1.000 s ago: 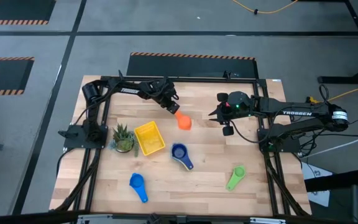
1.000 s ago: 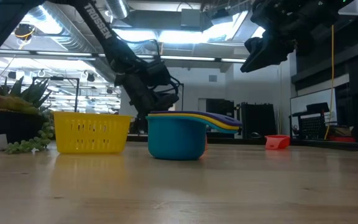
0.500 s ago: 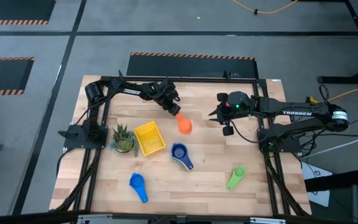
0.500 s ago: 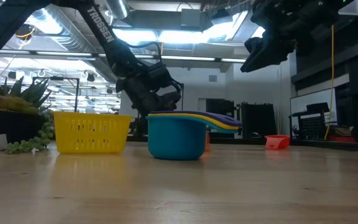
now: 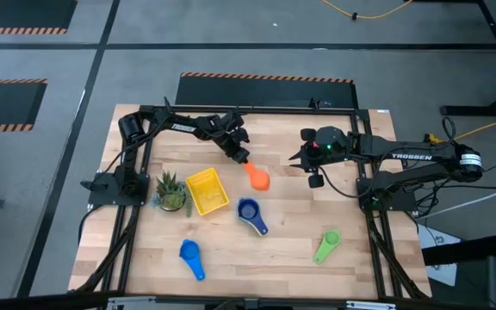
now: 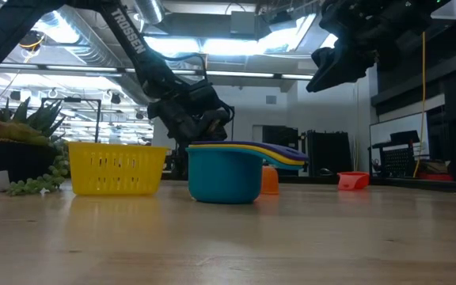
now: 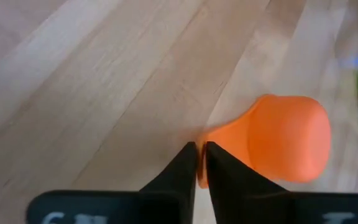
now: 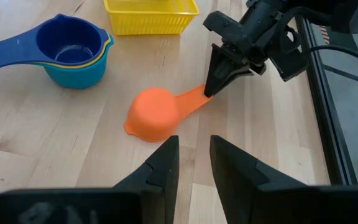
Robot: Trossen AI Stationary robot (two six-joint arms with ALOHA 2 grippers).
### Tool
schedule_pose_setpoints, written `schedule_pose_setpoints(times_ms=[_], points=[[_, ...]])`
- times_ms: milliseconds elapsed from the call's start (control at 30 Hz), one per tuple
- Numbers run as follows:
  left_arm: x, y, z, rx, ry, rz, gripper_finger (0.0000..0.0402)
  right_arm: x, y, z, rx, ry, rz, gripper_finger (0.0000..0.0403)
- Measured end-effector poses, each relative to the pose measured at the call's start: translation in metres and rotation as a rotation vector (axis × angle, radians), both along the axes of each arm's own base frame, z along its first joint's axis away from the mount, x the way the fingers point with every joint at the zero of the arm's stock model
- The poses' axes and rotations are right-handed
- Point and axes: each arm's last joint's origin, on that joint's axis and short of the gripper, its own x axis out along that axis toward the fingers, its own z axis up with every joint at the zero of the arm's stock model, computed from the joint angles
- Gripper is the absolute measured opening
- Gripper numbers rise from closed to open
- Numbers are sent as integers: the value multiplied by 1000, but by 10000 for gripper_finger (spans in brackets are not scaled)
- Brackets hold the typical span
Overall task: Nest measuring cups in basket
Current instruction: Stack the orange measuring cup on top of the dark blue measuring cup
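My left gripper (image 5: 245, 159) is shut on the orange measuring cup (image 5: 258, 178), which is turned mouth down right of the yellow basket (image 5: 206, 190). The right wrist view shows that cup (image 8: 154, 115) below my open right gripper (image 8: 194, 146), which hovers over the table's far right part (image 5: 315, 180). A nested stack of cups with a dark blue one on top (image 5: 249, 213) stands on its base near the basket. A blue cup (image 5: 191, 257) and a green cup (image 5: 326, 244) lie apart toward the near edge. My left gripper pinches the orange cup's flat handle near its free end (image 7: 199, 177) between its two fingers (image 8: 215, 79). The fingers slant down from the table's far left, in line with the handle. The cup is mouth down, with its rim (image 8: 143, 134) at the table top.
A small spiky plant (image 5: 170, 191) stands left of the basket. The dark frame rails (image 5: 367, 185) run along the table's sides. Bare wood lies between the stack and the green cup.
My left gripper, still shut on the orange cup's handle, has moved a little toward the near edge. The cup has come with it and now shows to the right of the stack in the low view.
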Motion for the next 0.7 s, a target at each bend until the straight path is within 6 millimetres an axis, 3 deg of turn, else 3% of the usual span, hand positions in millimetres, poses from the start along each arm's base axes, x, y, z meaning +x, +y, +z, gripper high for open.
schedule_pose_setpoints(times_ms=[467,700], points=[[5,2,7,66,-77,-24,3,0,0,0,1,0,-1,96],[8,2,27,145,-174,-40,2,0,-1,0,90,-2,-100,96]])
